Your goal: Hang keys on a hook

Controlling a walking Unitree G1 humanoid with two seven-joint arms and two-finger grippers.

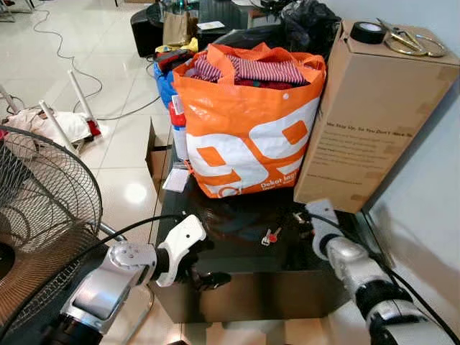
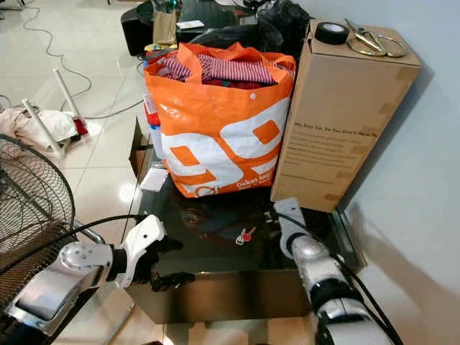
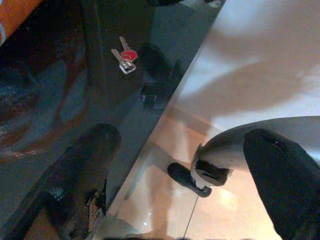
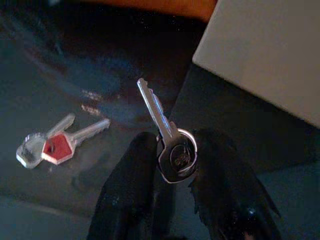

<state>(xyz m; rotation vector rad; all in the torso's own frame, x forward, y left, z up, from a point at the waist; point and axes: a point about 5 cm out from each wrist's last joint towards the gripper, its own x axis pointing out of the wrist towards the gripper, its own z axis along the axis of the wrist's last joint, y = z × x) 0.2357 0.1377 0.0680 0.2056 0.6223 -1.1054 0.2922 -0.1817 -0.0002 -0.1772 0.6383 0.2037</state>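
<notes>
1. Keys: one silver key (image 4: pixel 167 140) sits pinched between the right gripper's (image 1: pixel 305 221) black fingers (image 4: pixel 131 185), blade pointing out; a red-headed pair (image 1: pixel 270 235) lies loose on the dark table (image 1: pixel 237 280), just beside that gripper
2. Left gripper (image 1: pixel 203 277) hangs at the table's front edge, jaws spread, nothing in them
3. To do this step well, I judge the grip should stay firm on the key head and ring, so the ring is free to slip over a hook; no hook can be made out yet, so it must be found first
4. Glossy black top reflects a lot, and a dropped key could skid
5. Left to right: fan (image 1: pixel 36 215), white tile floor (image 1: pixel 122 79), orange bag (image 1: pixel 248 122) of clothes, tall cardboard box (image 1: pixel 374 108) with tape (image 1: pixel 367 31) and scissors (image 1: pixel 410 42) on top, pale wall (image 1: pixel 431 215)
</notes>
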